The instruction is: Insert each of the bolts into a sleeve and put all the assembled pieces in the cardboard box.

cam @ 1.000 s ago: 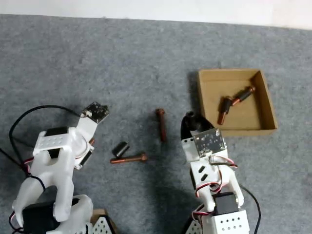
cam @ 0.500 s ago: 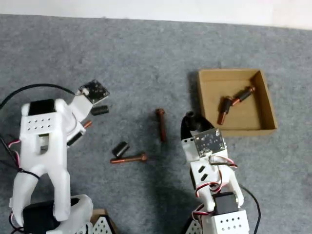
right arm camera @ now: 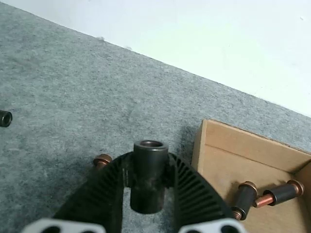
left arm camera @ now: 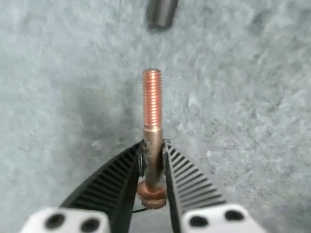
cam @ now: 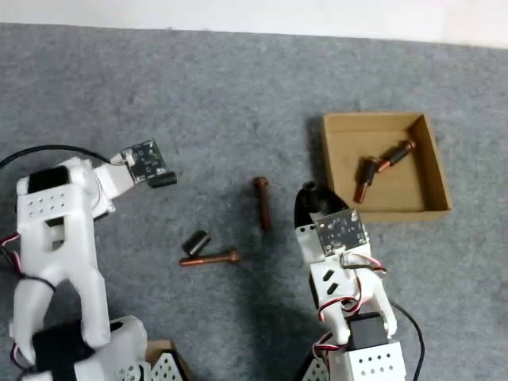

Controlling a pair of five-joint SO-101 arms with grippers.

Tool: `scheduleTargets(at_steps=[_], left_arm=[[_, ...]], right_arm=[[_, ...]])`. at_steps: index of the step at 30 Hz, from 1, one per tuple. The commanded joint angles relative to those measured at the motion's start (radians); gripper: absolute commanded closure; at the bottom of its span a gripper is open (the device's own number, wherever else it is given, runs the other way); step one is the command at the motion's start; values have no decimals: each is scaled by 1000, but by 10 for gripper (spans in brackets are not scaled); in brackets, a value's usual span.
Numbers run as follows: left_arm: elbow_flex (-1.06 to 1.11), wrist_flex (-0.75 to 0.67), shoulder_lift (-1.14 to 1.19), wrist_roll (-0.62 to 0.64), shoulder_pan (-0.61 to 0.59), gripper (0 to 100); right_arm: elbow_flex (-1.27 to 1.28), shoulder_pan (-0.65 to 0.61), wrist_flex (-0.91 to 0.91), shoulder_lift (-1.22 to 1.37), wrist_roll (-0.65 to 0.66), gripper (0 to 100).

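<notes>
Setting: a robotics test bench. A grey felt mat covers the work surface, and a white wall borders it beyond the box. One white plastic arm stands just beside the box, and a second arm stands well to its left. Both carry a bare circuit board and loose wires. A copper bolt and a black sleeve lie on the mat left of the box.

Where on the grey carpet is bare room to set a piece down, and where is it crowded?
Bare: the grey carpet beyond the brown cardboard box, and the patch between that box and the near edge. Crowded: between the arms, where two copper bolts and a short black sleeve lie.
</notes>
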Motion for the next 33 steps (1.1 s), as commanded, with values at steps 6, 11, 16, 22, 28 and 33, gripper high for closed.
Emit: scheduleTargets(at_steps=[6,11,16,22,28,33], left_arm=[[-363,173,337,-68,-53,994],[-561,253,476,18,-51,993],[-654,287,561,61,-50,933],[-717,281,601,249,-50,822],[-730,288,593,552,-45,822],[-719,292,559,1198,-93,822]], right_arm=[[107,10,1,-15,-2,992],[107,10,1,-15,-2,992],[107,10,1,-15,-2,992],[107,10,1,-15,-2,992],[107,10,1,-15,-2,992],[107,8,1,-15,-2,992]])
